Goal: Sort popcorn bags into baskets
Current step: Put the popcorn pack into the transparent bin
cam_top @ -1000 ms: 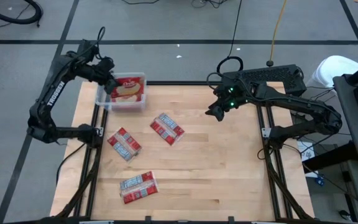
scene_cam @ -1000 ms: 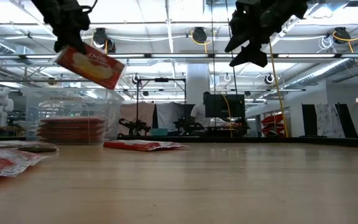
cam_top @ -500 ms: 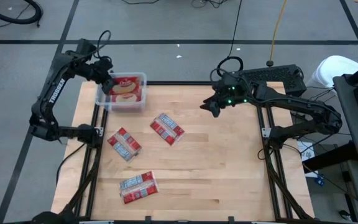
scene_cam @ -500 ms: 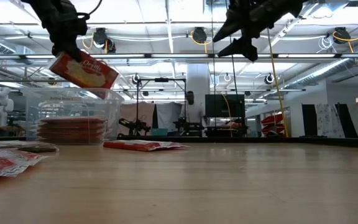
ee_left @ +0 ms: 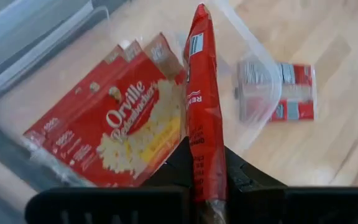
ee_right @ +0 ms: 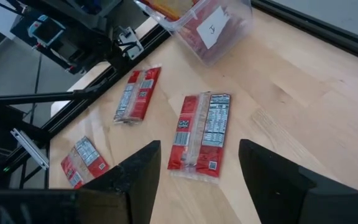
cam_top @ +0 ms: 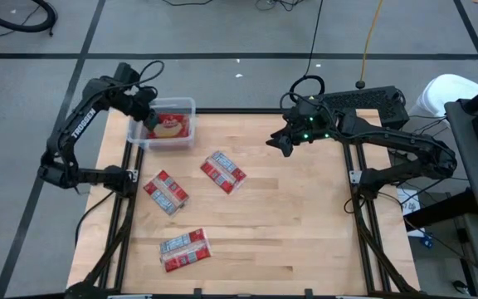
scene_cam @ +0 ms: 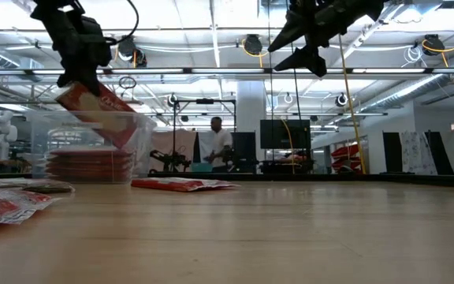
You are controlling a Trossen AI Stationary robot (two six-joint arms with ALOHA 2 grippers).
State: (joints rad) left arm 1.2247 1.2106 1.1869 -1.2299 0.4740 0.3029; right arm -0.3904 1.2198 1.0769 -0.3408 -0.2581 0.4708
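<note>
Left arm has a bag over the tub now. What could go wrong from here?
The left gripper holds its popcorn bag on edge over the basket, which already holds a stack, so once released it may lean on the wall or tip over the rim. The three bags on the table, like the middle bag, remain unsorted.

In the high view the left gripper [cam_top: 146, 115] covers the far left corner of the clear tub [cam_top: 186, 103], so its jaws cannot be made out there. In the left wrist view the held popcorn bag [ee_left: 204, 106] runs off the bottom edge. The bags stacked in the tub [scene_cam: 89, 164] blur together in the low view, uncountable.
</note>
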